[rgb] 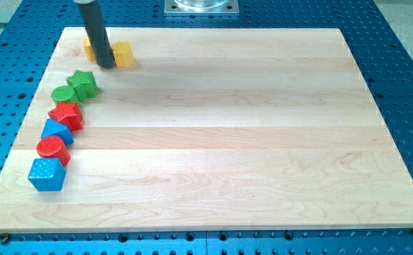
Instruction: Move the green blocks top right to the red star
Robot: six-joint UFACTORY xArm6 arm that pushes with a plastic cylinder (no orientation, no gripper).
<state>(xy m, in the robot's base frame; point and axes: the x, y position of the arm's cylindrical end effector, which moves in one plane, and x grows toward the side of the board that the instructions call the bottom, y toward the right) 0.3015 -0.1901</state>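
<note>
A green star block [83, 83] and a green round block [64, 94] sit side by side near the board's left edge. Just below them lies the red star block [66, 115], touching the green round block. My tip [107, 66] is at the view's top left, above and to the right of the green star, apart from it. The rod stands between two yellow blocks.
A yellow block [123, 54] is right of the rod and another yellow block [89, 47] is partly hidden behind it. Below the red star lie a blue triangular block [56, 131], a red round block [52, 149] and a blue cube [47, 174]. The wooden board [227, 142] rests on a blue perforated table.
</note>
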